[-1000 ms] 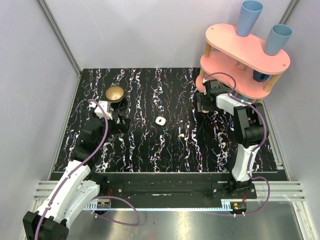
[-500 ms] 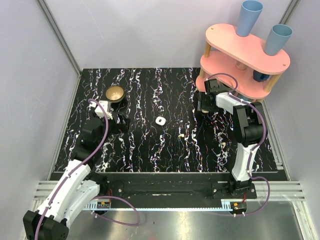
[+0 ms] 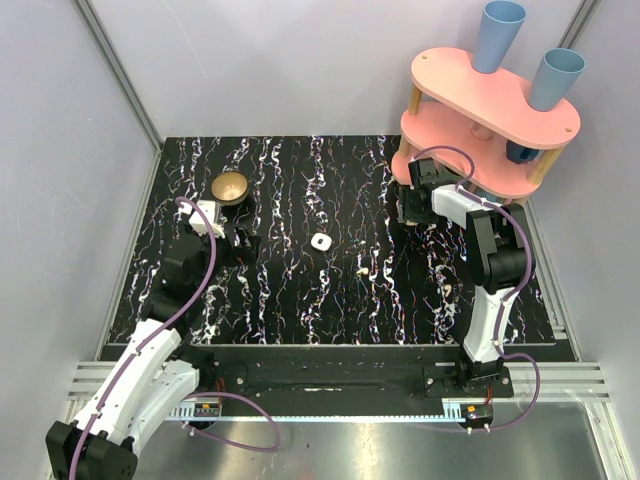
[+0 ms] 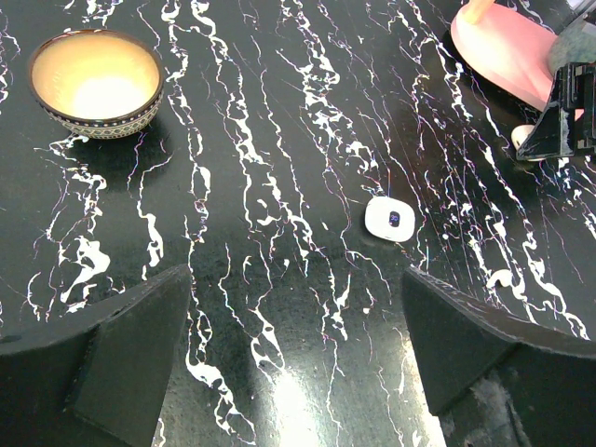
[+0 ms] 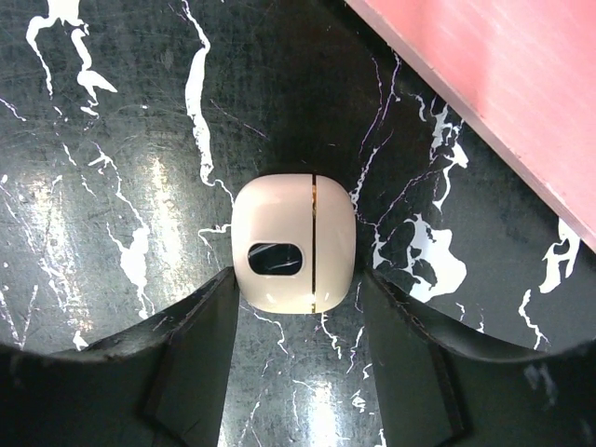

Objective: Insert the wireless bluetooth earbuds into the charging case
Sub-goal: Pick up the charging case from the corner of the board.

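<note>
While left fingers (image 4: 121,372) stand wide, right fingers (image 5: 186,363) flank the cream case (image 5: 293,247), grip unclear.

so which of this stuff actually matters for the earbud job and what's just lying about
For the job:
- cream case, between the right pincer fingers
- white case, mid-table
- loose earbud
- second earbud, beside the right arm

Lying about:
- bowl
- pink shelf
- blue cups on top of it

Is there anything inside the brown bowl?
No, the bowl shows only its bare yellowish inside in the left wrist view, with nothing lying in it.
</note>
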### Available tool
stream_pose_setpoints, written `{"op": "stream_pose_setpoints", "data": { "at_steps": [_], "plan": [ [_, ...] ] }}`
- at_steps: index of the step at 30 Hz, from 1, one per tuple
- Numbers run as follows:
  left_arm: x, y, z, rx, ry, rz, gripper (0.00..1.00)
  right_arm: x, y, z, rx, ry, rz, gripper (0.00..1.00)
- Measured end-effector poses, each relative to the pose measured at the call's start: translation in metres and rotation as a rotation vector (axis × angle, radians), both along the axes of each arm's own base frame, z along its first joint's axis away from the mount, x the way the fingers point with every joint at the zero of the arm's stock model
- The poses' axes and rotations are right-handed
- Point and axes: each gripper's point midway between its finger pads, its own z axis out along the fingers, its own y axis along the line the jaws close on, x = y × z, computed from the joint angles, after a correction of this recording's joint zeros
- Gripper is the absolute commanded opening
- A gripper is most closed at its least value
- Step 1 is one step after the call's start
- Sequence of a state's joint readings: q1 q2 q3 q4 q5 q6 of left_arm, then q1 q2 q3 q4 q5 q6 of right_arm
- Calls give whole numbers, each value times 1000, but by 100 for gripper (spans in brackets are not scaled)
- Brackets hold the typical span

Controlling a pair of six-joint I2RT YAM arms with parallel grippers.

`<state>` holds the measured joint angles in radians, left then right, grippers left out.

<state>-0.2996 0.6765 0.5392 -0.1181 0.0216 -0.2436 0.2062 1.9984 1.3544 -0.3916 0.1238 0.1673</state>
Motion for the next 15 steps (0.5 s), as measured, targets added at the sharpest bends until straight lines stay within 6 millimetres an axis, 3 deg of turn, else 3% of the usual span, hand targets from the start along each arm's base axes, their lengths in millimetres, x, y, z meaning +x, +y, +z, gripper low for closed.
{"op": "stream_pose_setpoints", "data": {
  "at_steps": [15],
  "plan": [
    [0, 0, 0, 0, 0, 0, 99, 8, -2, -2, -28, -5, 19, 66]
  ]
}}
